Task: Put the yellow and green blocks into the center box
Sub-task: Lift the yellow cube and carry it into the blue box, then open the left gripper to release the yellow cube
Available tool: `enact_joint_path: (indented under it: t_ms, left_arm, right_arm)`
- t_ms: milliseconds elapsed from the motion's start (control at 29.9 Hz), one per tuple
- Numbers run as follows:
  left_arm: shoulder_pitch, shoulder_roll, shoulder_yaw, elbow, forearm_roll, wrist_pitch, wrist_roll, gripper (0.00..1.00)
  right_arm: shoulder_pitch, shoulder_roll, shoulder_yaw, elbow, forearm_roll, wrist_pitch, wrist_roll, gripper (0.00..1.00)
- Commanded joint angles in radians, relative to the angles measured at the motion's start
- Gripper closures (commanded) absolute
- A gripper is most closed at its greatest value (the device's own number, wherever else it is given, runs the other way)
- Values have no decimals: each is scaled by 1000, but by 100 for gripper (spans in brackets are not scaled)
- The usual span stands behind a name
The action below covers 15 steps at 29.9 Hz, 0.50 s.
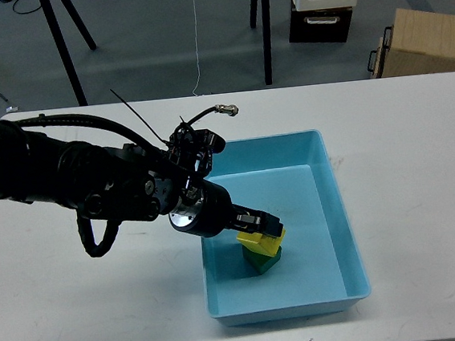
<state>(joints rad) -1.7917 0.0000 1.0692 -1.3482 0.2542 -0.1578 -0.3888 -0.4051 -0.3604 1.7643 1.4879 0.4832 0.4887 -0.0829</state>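
The light-blue tray [328,209] sits on the white table, right of centre. Inside it, near its front left, the green block [262,261] rests on the tray floor with the yellow block [258,242] on top of it. My left gripper [261,228] reaches into the tray from the left and its fingers sit around the top of the yellow block, closed on it. My right gripper is out of view.
The white table [420,160] spreads around the tray. Behind the table stand black stand legs [265,30], a black-and-white case [320,4] and a light-brown wooden cabinet [424,39] on the floor.
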Motion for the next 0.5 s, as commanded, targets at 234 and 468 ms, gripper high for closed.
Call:
enact_joint_path:
  t_ms: [234, 468]
  left_arm:
    - [-3, 0, 0, 0, -3, 1, -2, 19]
    - [-78, 0, -18, 11, -4, 3, -56, 15]
  right_arm:
    - [-1, 0, 4, 0, 0, 0, 0, 0]
    - [-1, -2, 9, 2, 0, 0, 0, 0]
